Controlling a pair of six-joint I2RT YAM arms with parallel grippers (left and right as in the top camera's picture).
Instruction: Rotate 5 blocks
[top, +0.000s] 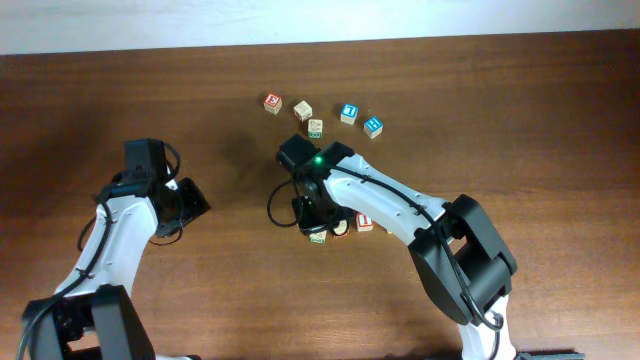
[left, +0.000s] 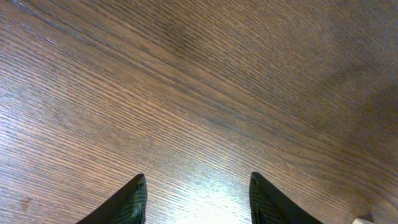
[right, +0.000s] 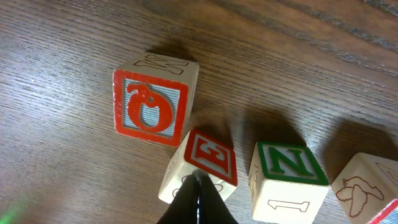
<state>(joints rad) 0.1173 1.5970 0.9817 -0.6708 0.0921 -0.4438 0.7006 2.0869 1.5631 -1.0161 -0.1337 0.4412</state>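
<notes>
Fingers (right: 189, 208) of your right gripper (right: 198, 200) are pressed together into one dark point with nothing between them. The tip sits at the near edge of the red E block (right: 210, 155); you cannot tell whether it touches the wood. This block is turned at an angle to its neighbours. Just beside it, up and to the left in the right wrist view, stands the red O block (right: 151, 106), with an outlined letter on the pale face behind. To the right of the E block, across a narrow strip of table (right: 56, 180), stands the green N block (right: 288, 165), with a numeral 1 on its lower face. Farther right, cut by the frame edge, is the bird block (right: 365, 186), beige with a line drawing.

Fingers (left: 132, 202) of your left gripper (left: 198, 205) stand apart over bare wood and hold nothing.

Overhead, the right arm hangs over the near cluster (top: 365, 222) at mid-table and hides most of it. Toward the far edge lies a loose row of five more cubes: the red-faced block (top: 272, 102), the plain beige block (top: 302, 109), the green-printed block (top: 315, 128), the first blue block (top: 348, 112) and the second blue block (top: 373, 127). The left gripper sits well apart from both groups, on the left side of the table.
</notes>
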